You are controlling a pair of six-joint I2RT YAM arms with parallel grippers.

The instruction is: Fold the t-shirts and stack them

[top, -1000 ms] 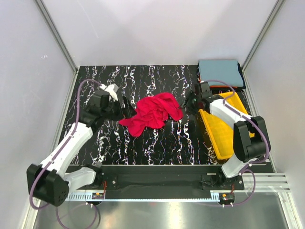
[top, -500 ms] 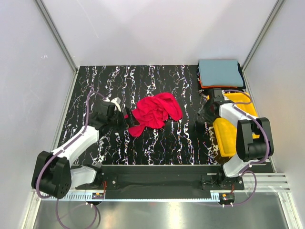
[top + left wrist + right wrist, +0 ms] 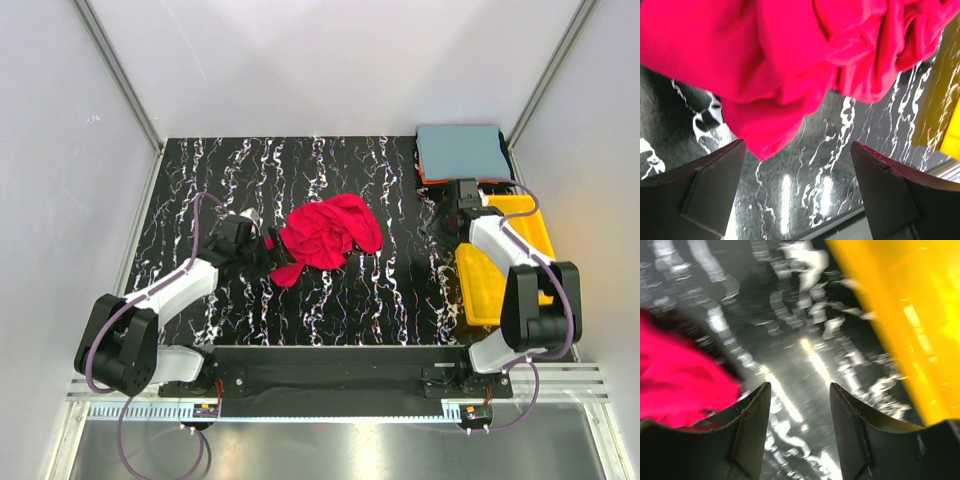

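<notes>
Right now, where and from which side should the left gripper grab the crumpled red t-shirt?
Probably its loose near-left corner, coming from the left: that thin flap sticks out of the bunched red t-shirt, just ahead of the open left gripper.

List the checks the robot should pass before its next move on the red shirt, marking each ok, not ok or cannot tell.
1. Left gripper open: ok.
2. Red shirt corner close to the left jaws: ok.
3. Red shirt gripped: not ok.
4. Right gripper empty: ok.
5. Red shirt spread flat: not ok, crumpled.
6. Grey-blue shirt folded at the back right: ok.
</notes>
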